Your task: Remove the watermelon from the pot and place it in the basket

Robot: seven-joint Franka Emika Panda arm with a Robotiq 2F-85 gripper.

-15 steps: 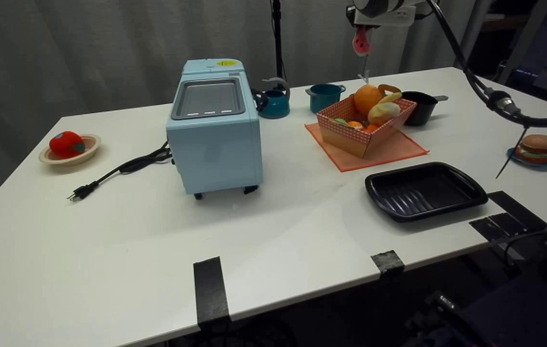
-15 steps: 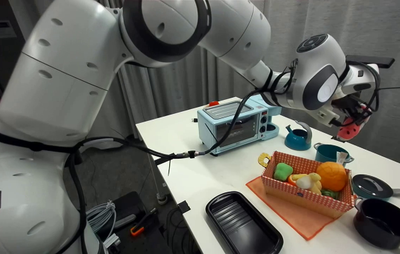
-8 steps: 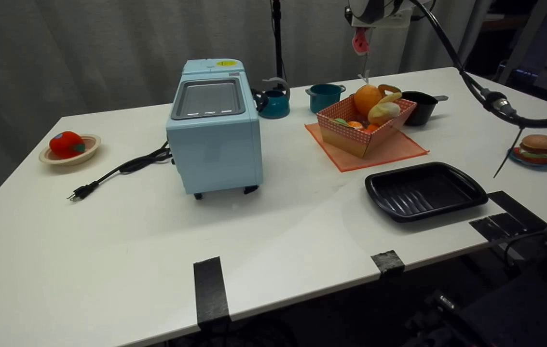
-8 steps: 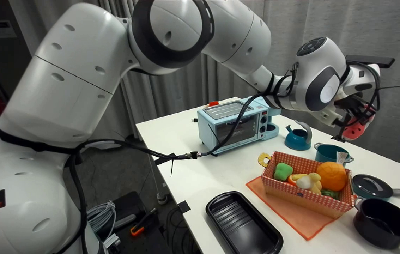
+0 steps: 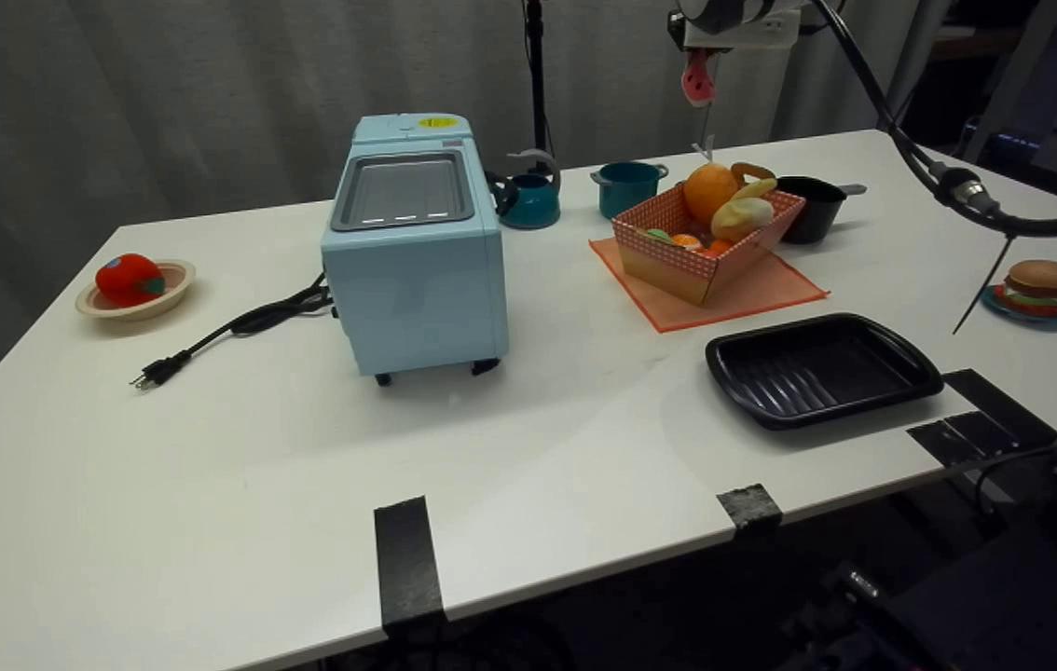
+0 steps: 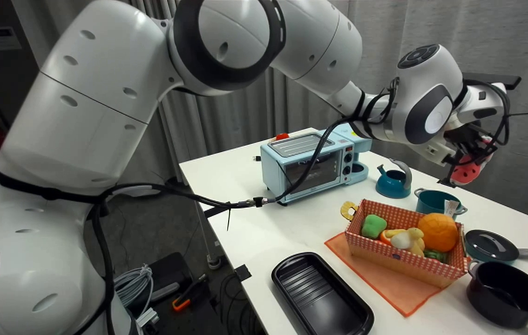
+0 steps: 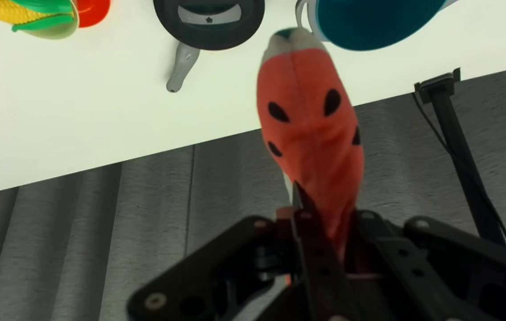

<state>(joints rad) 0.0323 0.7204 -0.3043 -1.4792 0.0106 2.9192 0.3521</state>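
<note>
Watermelon slice [image 7: 308, 116]: in the claw [image 7: 331, 232], red with black seeds and a pale tip; in an exterior view it hangs beneath the claw.
Claw: clenched around the slice, fingers [image 7: 321, 263] on either side; raised higher than the table [image 5: 305, 485].
Teal pot [image 5: 628, 196]: lower than the claw; in the wrist view, beyond the slice's tip and to the right.
Basket [image 6: 399, 261]: below the claw in both exterior views, well apart from it.
Round orange piece [image 6: 436, 232]: in the basket, at the end nearer the claw.
Green piece [image 6: 374, 226]: in the basket, toward the end farther from the claw.
Lidded pan [image 7: 210, 35]: in the wrist view, ahead of the claw and left of the slice.
Kettle [image 6: 390, 186]: left of and below the claw in both exterior views.
Toaster oven [image 5: 412, 308]: same side of the claw as the kettle, farther off.
Black tray [image 6: 324, 302]: lower than the claw and farther from it than the basket.
</note>
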